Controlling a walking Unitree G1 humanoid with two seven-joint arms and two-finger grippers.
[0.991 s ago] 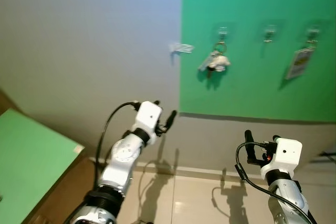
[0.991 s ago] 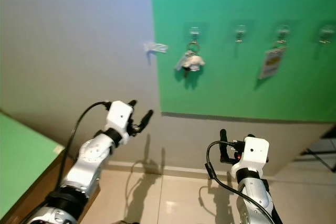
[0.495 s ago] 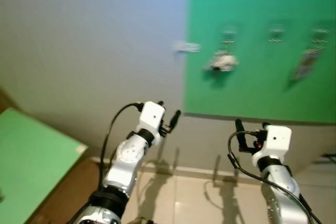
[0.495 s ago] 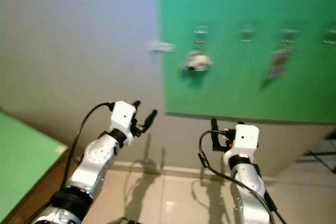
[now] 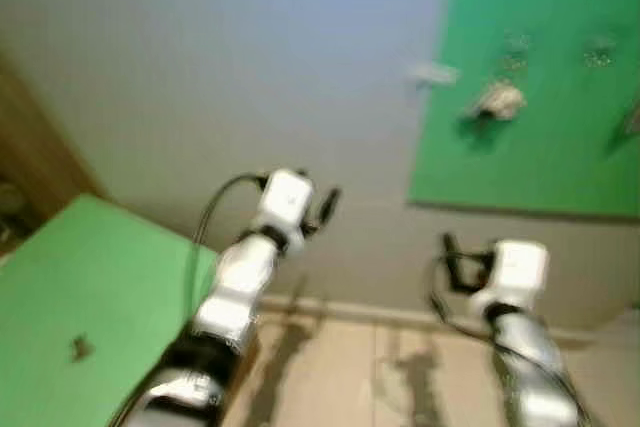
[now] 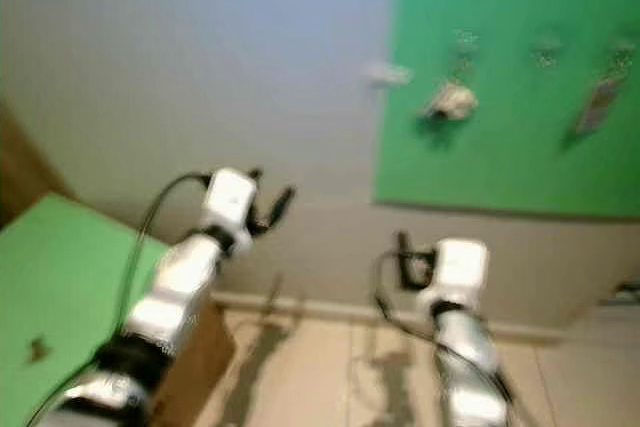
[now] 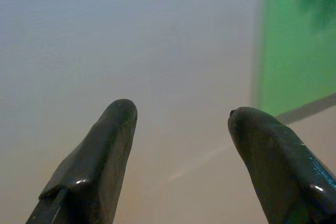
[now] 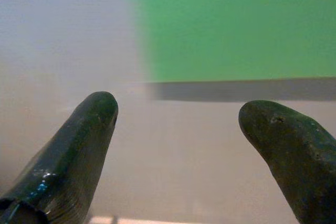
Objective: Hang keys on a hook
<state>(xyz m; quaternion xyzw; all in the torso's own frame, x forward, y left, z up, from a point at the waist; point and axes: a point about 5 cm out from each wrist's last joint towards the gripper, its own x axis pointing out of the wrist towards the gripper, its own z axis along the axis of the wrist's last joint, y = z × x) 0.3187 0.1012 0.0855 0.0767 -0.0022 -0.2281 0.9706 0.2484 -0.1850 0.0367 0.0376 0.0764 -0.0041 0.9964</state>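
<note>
While the head views blur, a bunch of keys [image 5: 497, 100] hangs from a hook [image 5: 516, 45] on the green panel [image 5: 560, 147], far right; the left gripper [image 5: 318, 209] and right gripper [image 5: 452, 252] are raised. Each wrist view shows fingers spread, empty. Backing off should go slowly: green table [image 5: 60, 327] near left, wall [image 5: 250, 67] ahead, floor [image 5: 400, 367] open.

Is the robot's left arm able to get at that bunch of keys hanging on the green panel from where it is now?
Probably not yet. The keys hang high on the green panel, while the open left gripper sits lower and well off to the left, facing bare grey wall. Nothing blocks the way.
</note>
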